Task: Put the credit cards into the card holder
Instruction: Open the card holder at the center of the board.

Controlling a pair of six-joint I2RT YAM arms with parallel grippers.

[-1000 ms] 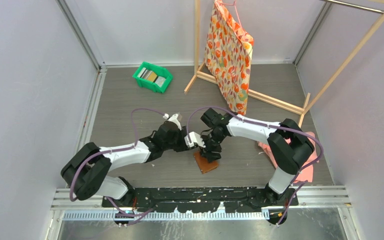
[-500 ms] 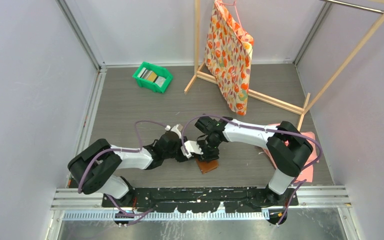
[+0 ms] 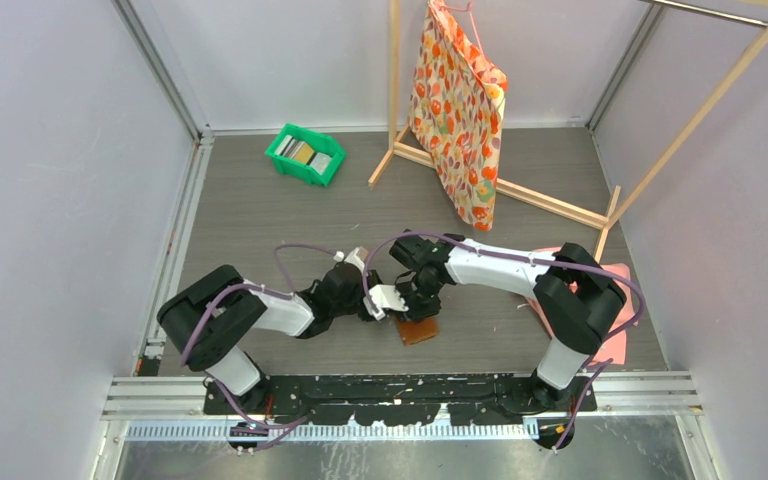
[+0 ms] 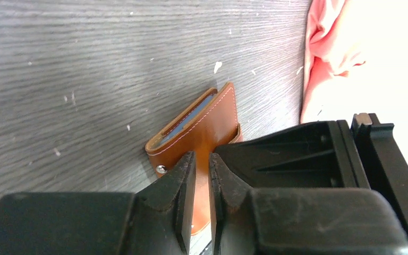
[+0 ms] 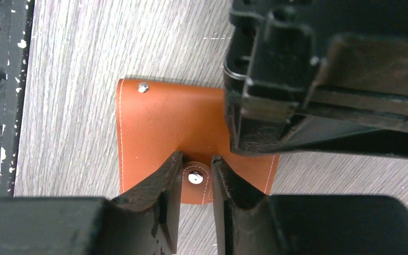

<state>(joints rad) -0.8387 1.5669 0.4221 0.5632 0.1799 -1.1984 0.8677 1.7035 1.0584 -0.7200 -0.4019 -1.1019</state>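
Note:
The card holder [image 3: 417, 331], brown leather and folded shut, lies flat on the table between the arms. Its light-blue lining shows at one edge [image 4: 188, 118]. My left gripper [image 4: 202, 159] rests low over its top face, jaws almost together, with only leather showing through the slit and nothing held. My right gripper [image 5: 196, 159] comes from the opposite side, its fingers closed against both sides of the snap tab [image 5: 195, 178]. In the top view the left gripper [image 3: 392, 305] and right gripper [image 3: 419, 308] meet over the holder. The credit cards [image 3: 303, 152] lie in a green bin [image 3: 278, 157] at the far left.
A wooden rack with a hanging flowered bag [image 3: 457, 110] stands at the back. A pink cloth [image 3: 612, 340] lies right of the right arm, also seen as the pink cloth [image 4: 329, 53]. The black base rail [image 5: 0, 79] runs close by the holder's near side.
Both arms have come down lower onto the card holder. Both pairs of jaws have narrowed, the right one round the snap tab. The holder has stayed in place.

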